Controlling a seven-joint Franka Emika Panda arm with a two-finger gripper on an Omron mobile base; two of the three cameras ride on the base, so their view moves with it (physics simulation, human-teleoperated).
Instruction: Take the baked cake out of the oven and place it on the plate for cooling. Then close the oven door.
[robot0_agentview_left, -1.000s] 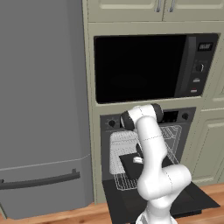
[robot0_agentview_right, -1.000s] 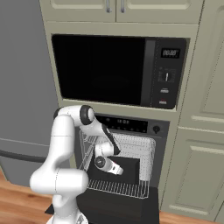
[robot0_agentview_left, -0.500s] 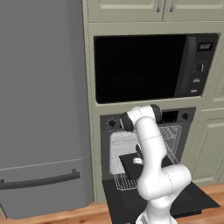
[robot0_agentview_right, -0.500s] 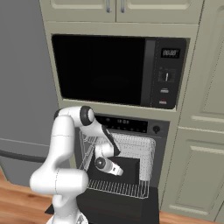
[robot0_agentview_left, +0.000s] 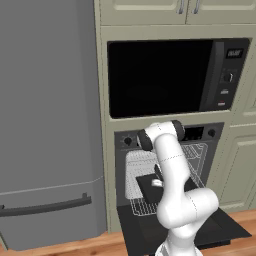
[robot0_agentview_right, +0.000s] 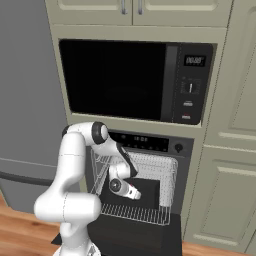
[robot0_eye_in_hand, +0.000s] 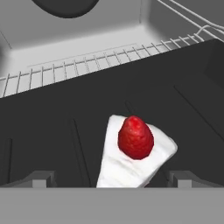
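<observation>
While the fingers (robot0_eye_in_hand: 112, 179) stand wide, the cake (robot0_eye_in_hand: 133, 153) lies between them on a dark tray (robot0_eye_in_hand: 57, 127)

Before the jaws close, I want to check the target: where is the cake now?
In the hand view, the cake lies on the dark tray on the oven's wire rack, between the open gripper's fingertips.

A white cake (robot0_eye_in_hand: 131, 162) wedge topped with a strawberry is seen on a dark tray, apparently inside the open oven (robot0_agentview_left: 167, 137), oven door (robot0_agentview_left: 225, 227) lowered.
</observation>
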